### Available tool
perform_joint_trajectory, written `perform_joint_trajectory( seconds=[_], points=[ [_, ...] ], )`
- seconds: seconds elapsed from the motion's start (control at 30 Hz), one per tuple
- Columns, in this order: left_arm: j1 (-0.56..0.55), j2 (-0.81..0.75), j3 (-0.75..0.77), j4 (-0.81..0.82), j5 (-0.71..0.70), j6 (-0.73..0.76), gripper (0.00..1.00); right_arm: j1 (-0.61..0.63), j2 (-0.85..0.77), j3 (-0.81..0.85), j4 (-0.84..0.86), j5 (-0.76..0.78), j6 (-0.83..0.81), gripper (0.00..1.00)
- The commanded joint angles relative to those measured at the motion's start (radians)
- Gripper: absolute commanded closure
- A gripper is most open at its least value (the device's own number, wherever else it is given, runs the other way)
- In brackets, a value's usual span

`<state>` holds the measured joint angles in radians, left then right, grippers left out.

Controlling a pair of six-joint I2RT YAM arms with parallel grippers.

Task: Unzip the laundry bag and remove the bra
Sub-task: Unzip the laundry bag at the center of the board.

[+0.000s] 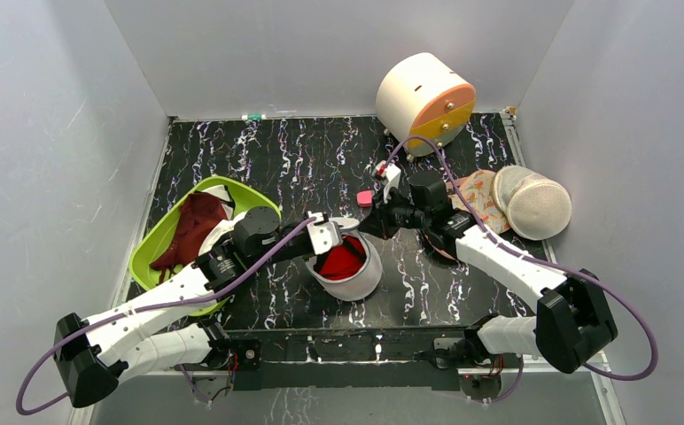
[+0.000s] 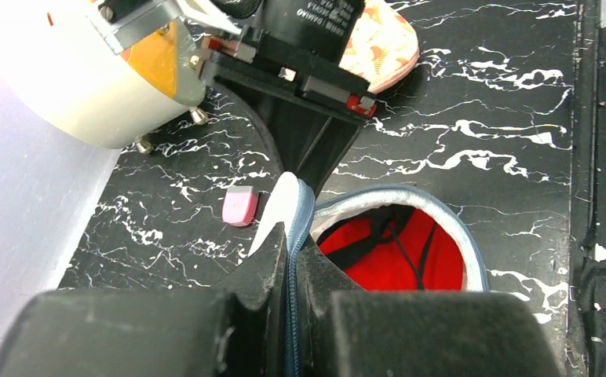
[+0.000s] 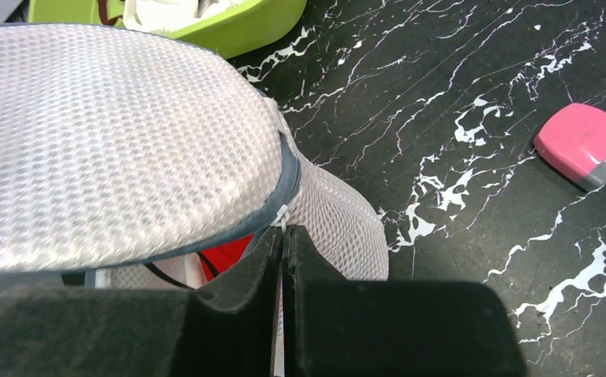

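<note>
Your left gripper (image 1: 328,235) and right gripper (image 1: 369,221) both pinch the laundry bag (image 1: 367,280) rim mid-table; bra (image 1: 342,262) lies in its open mouth, 5 o'clock from left, the nearer arm.

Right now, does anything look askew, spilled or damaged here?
Nothing stands out. The laundry bag sits part-open with the red bra inside; the left fingers and right fingers pinch its zip rim. A small pink block lies loose beside it; nothing spilled.
</note>
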<state>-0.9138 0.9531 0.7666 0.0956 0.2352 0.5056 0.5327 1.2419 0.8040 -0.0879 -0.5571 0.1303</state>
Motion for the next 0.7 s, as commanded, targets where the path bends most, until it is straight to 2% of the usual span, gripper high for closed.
perform_joint_trajectory(
  seconds=[0.0, 0.17, 0.43, 0.67],
  points=[
    [-0.003, -0.016, 0.039, 0.053, 0.088, -0.002, 1.0, -0.007, 0.021, 0.046, 0.018, -0.006, -0.077, 1.0],
    [-0.003, -0.014, 0.041, 0.059, 0.119, -0.02, 1.0, -0.007, -0.003, -0.005, 0.106, -0.023, -0.056, 0.99],
    [-0.003, -0.018, 0.044, 0.053, 0.14, -0.023, 1.0, -0.007, -0.016, 0.004, 0.11, 0.028, -0.069, 0.98],
    [-0.005, -0.023, 0.037, 0.078, 0.171, -0.051, 1.0, -0.006, 0.016, 0.038, 0.097, 0.006, -0.075, 0.97]
  ],
)
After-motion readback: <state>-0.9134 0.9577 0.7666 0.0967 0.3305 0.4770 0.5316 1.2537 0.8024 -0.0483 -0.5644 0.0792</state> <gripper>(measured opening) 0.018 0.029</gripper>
